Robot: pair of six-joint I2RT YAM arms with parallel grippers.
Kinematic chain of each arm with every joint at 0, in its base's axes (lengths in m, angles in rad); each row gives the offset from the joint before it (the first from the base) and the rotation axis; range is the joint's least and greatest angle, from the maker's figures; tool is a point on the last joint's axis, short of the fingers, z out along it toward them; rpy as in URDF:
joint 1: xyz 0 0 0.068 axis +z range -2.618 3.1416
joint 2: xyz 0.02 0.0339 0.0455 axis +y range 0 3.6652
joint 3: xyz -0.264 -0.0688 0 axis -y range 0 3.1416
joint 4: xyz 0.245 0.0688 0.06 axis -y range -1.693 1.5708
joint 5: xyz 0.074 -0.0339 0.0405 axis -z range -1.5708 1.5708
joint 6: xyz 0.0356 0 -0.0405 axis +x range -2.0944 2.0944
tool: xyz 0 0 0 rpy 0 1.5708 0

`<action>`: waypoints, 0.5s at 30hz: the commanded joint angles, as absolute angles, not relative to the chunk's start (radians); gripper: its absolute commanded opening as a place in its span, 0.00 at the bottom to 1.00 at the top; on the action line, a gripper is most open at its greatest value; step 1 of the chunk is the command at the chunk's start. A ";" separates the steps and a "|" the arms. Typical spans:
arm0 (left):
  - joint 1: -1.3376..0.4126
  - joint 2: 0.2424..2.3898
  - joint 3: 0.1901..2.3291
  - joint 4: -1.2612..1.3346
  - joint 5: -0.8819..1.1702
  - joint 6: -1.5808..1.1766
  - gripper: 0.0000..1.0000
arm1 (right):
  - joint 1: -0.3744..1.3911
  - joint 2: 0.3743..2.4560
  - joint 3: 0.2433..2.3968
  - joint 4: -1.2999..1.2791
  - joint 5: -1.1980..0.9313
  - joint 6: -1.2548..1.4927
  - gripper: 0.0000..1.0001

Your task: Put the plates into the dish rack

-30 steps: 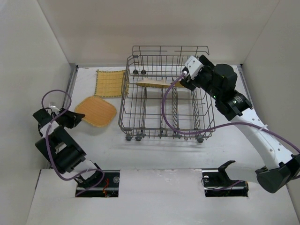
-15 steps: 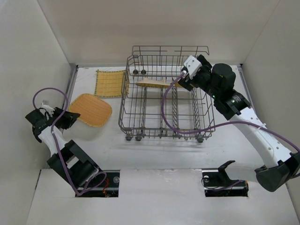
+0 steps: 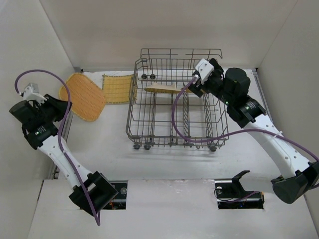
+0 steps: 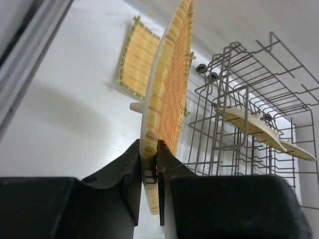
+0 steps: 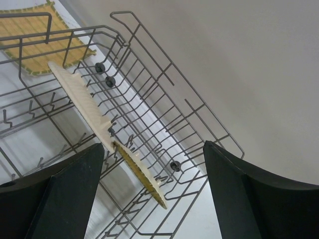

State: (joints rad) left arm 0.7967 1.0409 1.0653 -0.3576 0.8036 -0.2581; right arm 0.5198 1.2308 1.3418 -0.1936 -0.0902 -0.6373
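My left gripper (image 3: 64,103) is shut on the edge of an orange-tan ribbed plate (image 3: 83,96) and holds it lifted and tilted at the far left; in the left wrist view the plate (image 4: 172,84) stands edge-on between my fingers (image 4: 130,174). A pale yellow striped plate (image 3: 117,88) lies flat on the table left of the grey wire dish rack (image 3: 149,130). Two plates stand edge-on in the rack's back row (image 3: 162,89); they also show in the right wrist view (image 5: 79,102) (image 5: 139,174). My right gripper (image 3: 195,83) is open and empty above the rack's back right.
White walls close in the table on the left, back and right. The rack's taller back rail (image 3: 180,51) rises near the back wall. A metal strip (image 4: 30,55) runs along the table's left edge.
My left gripper has lifted the orange-tan plate off the table, up and back to the left, tilting it towards upright. The right arm has barely moved.
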 commanded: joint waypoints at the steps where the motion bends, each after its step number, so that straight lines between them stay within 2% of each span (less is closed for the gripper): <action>1: 0.776 0.999 1.182 -0.322 0.841 -0.222 0.02 | 0.533 1.210 1.350 -0.127 -0.126 -0.594 0.87; 7: 0.633 1.034 1.330 -0.434 0.809 -0.105 0.03 | 0.536 1.210 1.359 -0.127 -0.146 -0.598 0.87; 15: 0.259 1.121 1.567 -0.676 0.589 0.188 0.04 | 0.533 1.193 1.339 -0.127 -0.150 -0.603 0.86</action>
